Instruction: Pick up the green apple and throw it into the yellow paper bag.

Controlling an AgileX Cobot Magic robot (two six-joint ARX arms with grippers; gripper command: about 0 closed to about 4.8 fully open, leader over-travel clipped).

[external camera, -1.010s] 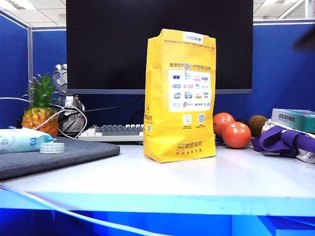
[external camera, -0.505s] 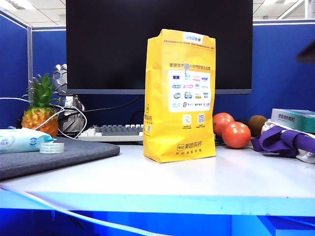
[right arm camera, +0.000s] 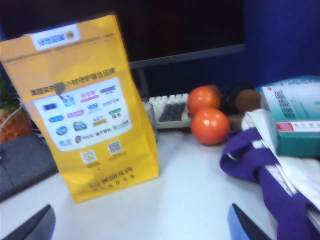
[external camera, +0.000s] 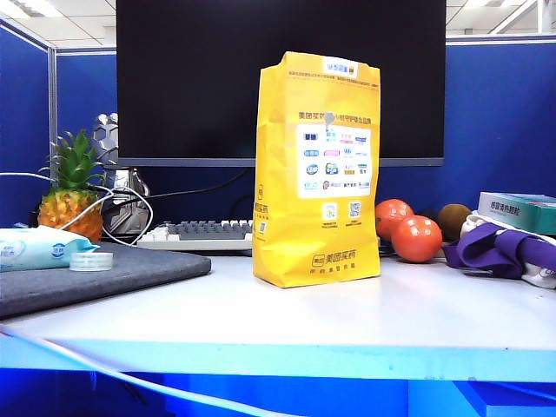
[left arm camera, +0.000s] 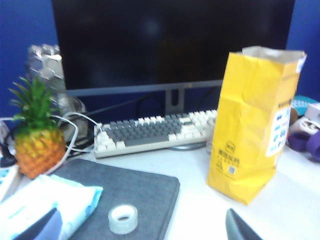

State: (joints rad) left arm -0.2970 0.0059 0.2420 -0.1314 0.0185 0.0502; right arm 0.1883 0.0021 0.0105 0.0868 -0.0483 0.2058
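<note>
Nearest, in each wrist view, we record only dark finger tips at the lower edge of the picture. The left gripper has its fingers set wide apart with nothing between them, above the grey mat and the bare bench. The right gripper likewise has its fingers spread wide and empty, over the bench in front of the bag. Neither gripper shows in the exterior view.

Next we list, on the grey mat, a roll of clear tape and, beside it, a blue and white pack of wipes.

At mid bench we enter the yellow paper bag, upright, its top open, its white panel of logos facing the exterior camera.

To the right of the bag we count a purple cloth with a teal box behind it, and two red-orange round fruits touching each other, a brown one just behind them.

To the left stands a small pineapple, with white cables around it.

Farther back we note a keyboard, then the dark monitor and the blue partition.

The green apple appears in none of our views; we cannot tell where it lies.
</note>
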